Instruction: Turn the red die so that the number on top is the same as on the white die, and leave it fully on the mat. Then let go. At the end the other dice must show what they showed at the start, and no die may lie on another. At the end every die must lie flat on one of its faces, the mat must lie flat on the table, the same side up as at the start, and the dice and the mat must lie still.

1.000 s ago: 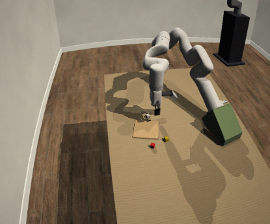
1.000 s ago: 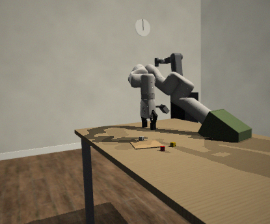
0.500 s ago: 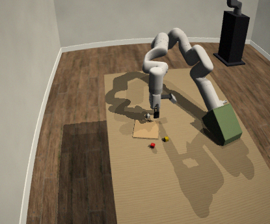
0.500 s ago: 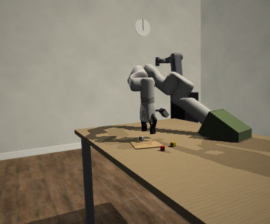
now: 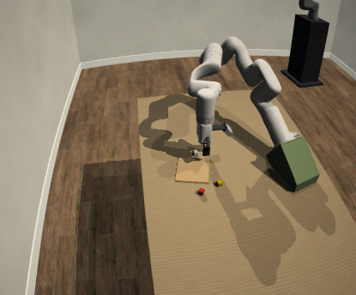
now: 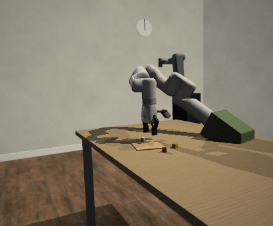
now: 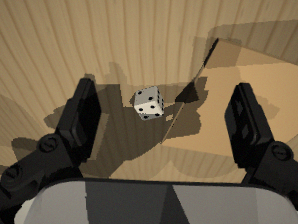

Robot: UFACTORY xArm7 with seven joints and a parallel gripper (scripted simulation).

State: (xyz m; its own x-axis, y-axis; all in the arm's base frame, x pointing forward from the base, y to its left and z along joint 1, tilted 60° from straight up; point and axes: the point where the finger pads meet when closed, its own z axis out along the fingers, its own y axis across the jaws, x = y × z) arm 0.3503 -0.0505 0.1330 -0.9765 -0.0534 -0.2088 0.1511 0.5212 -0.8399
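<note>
The white die (image 5: 194,153) (image 6: 143,139) (image 7: 149,103) lies flat on the table just off the far edge of the tan mat (image 5: 191,172) (image 6: 148,146). I cannot read its top number. The small red die (image 5: 201,191) (image 6: 164,149) lies on the bare table just beyond the mat's near edge. A yellow die (image 5: 219,183) (image 6: 174,145) lies a little to its right, also off the mat. My gripper (image 5: 206,151) (image 6: 150,130) (image 7: 163,96) is open and empty. It hangs a short way above the table, over the white die, which shows between the fingers in the wrist view.
The arm's green base block (image 5: 296,165) (image 6: 227,126) stands on the table's right side. A black pedestal (image 5: 307,47) stands on the floor at the back right. The table's left edge (image 6: 117,162) runs close to the mat.
</note>
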